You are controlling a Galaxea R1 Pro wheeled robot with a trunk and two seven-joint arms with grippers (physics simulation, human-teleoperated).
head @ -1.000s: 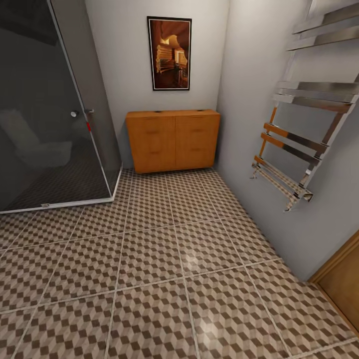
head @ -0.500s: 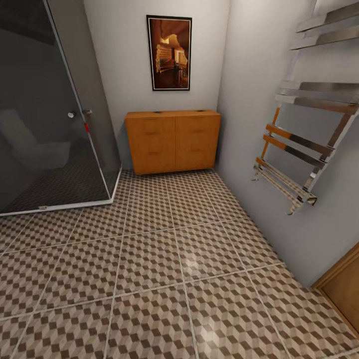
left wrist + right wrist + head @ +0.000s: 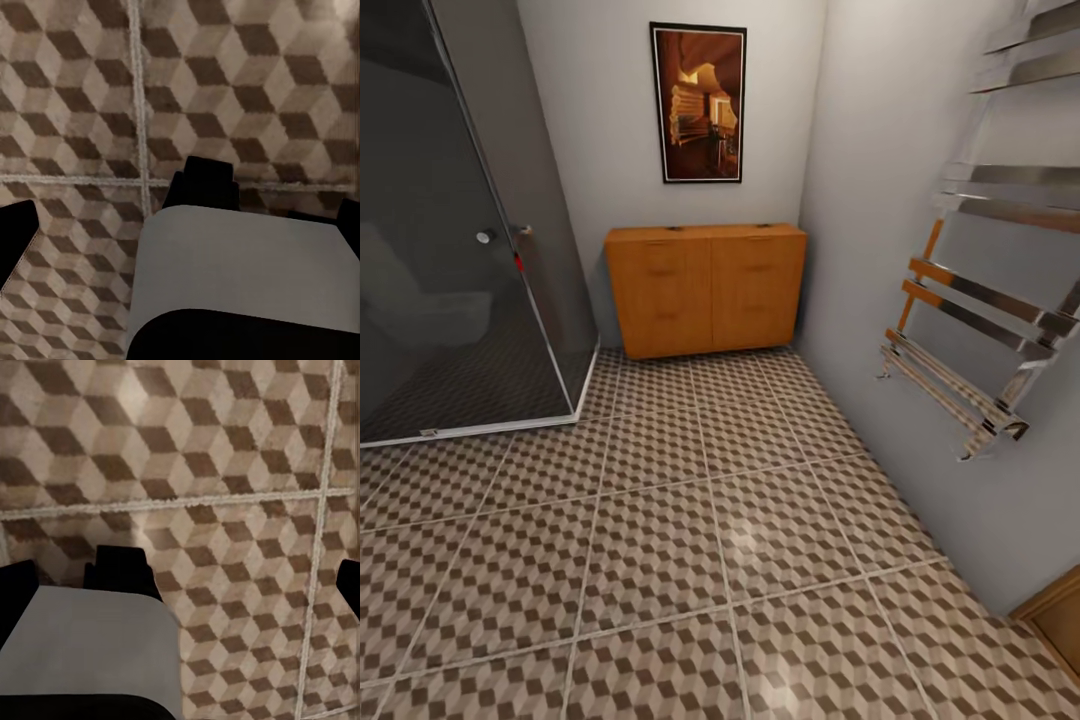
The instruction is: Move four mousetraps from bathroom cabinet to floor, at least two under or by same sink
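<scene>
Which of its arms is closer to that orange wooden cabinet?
Cannot tell: left gripper and right gripper both hang over the bathroom floor, far short of the cabinet.

The head camera has advanced toward the cabinet (image 3: 706,290), which now looks slightly larger.

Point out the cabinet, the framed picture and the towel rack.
cabinet (image 3: 706,290): head view, on the seam between its two orange-brown fronts.
framed picture (image 3: 698,103): head view, middle of the dark canvas above the cabinet.
towel rack (image 3: 980,300): head view, on one chrome bar on the right wall.
</scene>
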